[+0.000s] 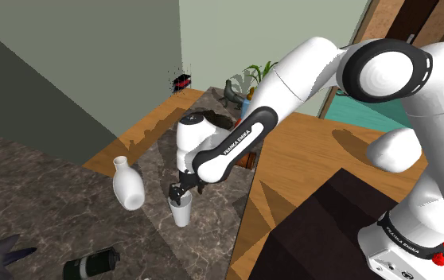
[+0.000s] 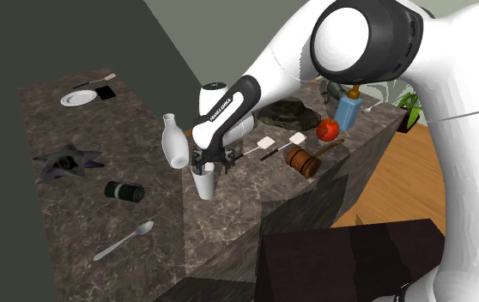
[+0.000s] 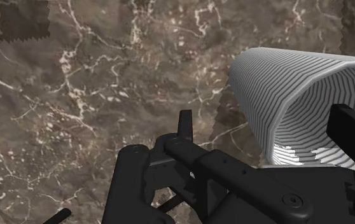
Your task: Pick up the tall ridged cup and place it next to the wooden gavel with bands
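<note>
Reaches down toward the shoulder view's left with the white arm (image 1: 308, 71), black end effector (image 1: 181, 193) pointing straight down at the mouth of the white ridged cup (image 1: 182, 213).

In the wrist view, end effector (image 3: 268, 130) spread wide: one finger (image 3: 185, 127) standing clear of the cup (image 3: 284, 95), with bare marble between them; the other finger (image 3: 353, 137) overlapping the cup's ridged wall near the rim. Cannot tell whether that finger touches the wall or sits inside the mouth.

Cup (image 2: 203, 183) upright on the dark marbled tabletop (image 2: 229, 223), directly under the end effector (image 2: 203, 163), just beside a white narrow-necked vase (image 2: 174, 147) on the second exterior view's left.

Wooden gavel (image 2: 302, 160) lying well apart from the cup, toward the second exterior view's right: brown head ringed with darker bands, handle angled up toward a red apple (image 2: 328, 129). Behind the apple, a blue bottle (image 2: 347, 111). Between cup and gavel, two white-headed spatulas (image 2: 268, 143) flat on the tabletop.

Nearer the second exterior view's left: a dark can (image 2: 124, 191) on its side, a grey spoon (image 2: 124, 240) close to the front edge, a dark star-shaped thing (image 2: 66, 161), and a white plate (image 2: 78, 99) at the far end.

In the shoulder view, the vase (image 1: 127, 188) left of the cup, the can (image 1: 93, 264) near the bottom edge.
</note>
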You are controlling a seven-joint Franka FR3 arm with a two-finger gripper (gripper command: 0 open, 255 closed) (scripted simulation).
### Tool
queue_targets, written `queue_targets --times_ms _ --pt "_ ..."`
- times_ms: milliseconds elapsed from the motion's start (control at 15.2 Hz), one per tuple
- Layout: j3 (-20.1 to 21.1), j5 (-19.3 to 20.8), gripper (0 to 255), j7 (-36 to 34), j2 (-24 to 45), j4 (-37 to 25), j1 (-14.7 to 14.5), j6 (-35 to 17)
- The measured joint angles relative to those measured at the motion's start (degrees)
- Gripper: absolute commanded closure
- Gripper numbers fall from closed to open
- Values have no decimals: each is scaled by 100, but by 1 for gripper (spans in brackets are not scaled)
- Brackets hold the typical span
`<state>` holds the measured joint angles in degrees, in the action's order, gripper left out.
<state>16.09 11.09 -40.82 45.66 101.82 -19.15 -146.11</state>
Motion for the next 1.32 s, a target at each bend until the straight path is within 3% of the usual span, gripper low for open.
queue_targets --times_ms 198,264,1320 --pt "-1 1 0 0 4 0 -1 -6" --pt "-1 1 255 0 4 0 -1 -6" --pt "79 -65 255 24 -297 111 67 186"
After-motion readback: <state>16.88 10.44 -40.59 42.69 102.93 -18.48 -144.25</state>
